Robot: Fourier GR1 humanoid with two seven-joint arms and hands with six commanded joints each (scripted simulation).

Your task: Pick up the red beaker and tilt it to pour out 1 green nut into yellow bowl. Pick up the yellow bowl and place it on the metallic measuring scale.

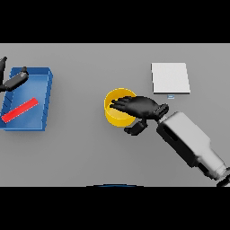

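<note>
Far left: left hand (13, 81) at frame edge over blue tray (42, 76) w/ red bar (20, 110); fingers look relaxed, idle.
Centre: yellow bowl (117, 117), round, shallow, contents hidden. Right hand (139, 107) spread over rim, thumb outside near wall.
Upper right: white scale (170, 77), well apart.
Advice: pinch rim firmly, lift level.

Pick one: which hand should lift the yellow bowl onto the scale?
Right. The right hand is already over the yellow bowl, fingers across its rim and thumb at its near side, and the metallic measuring scale lies on that side. The left hand sits far off at the blue tray.
</note>
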